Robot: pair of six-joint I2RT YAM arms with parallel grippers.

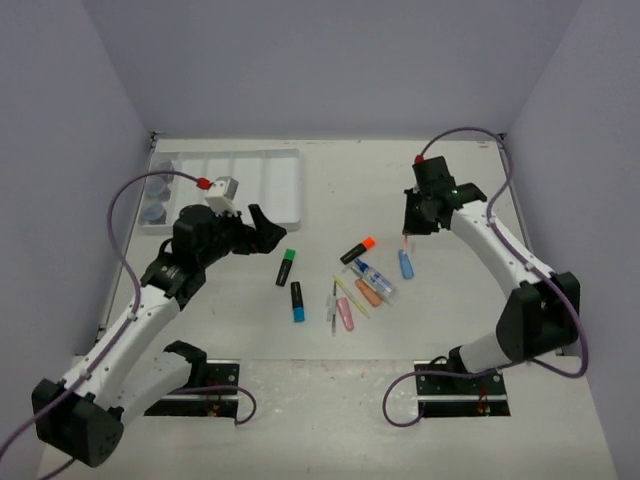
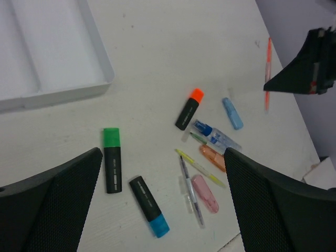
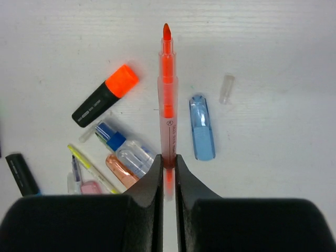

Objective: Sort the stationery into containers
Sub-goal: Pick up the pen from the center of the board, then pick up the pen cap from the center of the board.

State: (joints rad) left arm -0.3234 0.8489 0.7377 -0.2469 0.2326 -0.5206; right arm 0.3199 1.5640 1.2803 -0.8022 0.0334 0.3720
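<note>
My right gripper (image 3: 168,163) is shut on a thin orange pen (image 3: 168,105), held above the table with its tip pointing away. Below it lie a small blue highlighter (image 3: 202,128), a glue bottle (image 3: 126,149) and an orange-capped highlighter (image 3: 105,96). My left gripper (image 1: 262,228) stands open and empty between the white divided tray (image 1: 270,190) and the pile. Under its fingers (image 2: 47,210) lie a green-capped highlighter (image 2: 111,160), a blue-capped highlighter (image 2: 149,206), a small pink highlighter (image 2: 205,193), a small orange highlighter (image 2: 212,157) and two thin pens (image 2: 191,189).
Round grey-blue pots (image 1: 157,198) sit in the tray's leftmost compartment. A small clear cap (image 3: 227,88) lies on the table beside the small blue highlighter. Purple-grey walls close the table in at the back and on both sides.
</note>
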